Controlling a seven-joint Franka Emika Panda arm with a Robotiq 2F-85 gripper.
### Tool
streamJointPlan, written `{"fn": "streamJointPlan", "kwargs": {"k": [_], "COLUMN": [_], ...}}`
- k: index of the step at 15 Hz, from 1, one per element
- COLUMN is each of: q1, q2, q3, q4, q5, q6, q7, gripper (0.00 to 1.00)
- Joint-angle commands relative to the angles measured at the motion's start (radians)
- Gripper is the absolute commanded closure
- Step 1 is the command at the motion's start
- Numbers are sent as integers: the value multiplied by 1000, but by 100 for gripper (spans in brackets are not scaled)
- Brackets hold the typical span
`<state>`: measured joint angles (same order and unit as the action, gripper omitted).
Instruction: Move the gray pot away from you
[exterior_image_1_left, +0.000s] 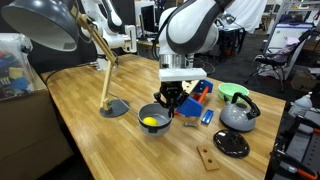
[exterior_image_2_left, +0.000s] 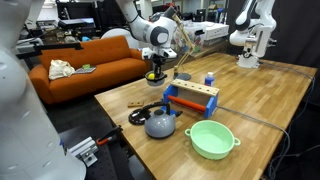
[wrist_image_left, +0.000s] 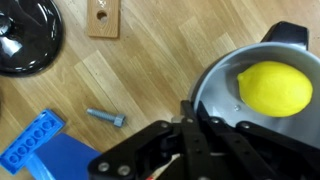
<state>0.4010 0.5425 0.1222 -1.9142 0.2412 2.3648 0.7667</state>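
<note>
The gray pot (exterior_image_1_left: 152, 119) is small and round, with a yellow lemon (wrist_image_left: 274, 88) inside it. It is held above the wooden table near the lamp base and shows in both exterior views (exterior_image_2_left: 155, 77). In the wrist view the gray pot (wrist_image_left: 222, 85) fills the right side. My gripper (wrist_image_left: 193, 112) comes down from above, with its two fingers pinched together on the pot's near rim. In an exterior view the gripper (exterior_image_1_left: 168, 100) is at the pot's right edge. The pot's far side is cut off in the wrist view.
A silver kettle (exterior_image_1_left: 238, 112) with a black handle, a flat black disc (exterior_image_1_left: 231, 144), a green bowl (exterior_image_1_left: 235, 93) and a blue-orange toy rack (exterior_image_1_left: 197, 100) lie to one side. A wooden block (wrist_image_left: 103, 17) and a silver-gray bolt (wrist_image_left: 105, 117) are nearby. A lamp base (exterior_image_1_left: 113, 108) stands beside the pot.
</note>
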Motion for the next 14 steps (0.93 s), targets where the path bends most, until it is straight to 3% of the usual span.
{"fn": "streamJointPlan", "kwargs": {"k": [1,9,11,12,14], "q1": [-20,-10,-5,-6,-14], "q2": [9,63,72,76,79], "q3": [25,15,12,13,22], "q4": [-1,18,29,34,46], "q5": [41,26,12,13,21], "q6": [24,33,25,24,19], "q7": [24,81,88,89,71], "gripper": [99,99,88,88,63]}}
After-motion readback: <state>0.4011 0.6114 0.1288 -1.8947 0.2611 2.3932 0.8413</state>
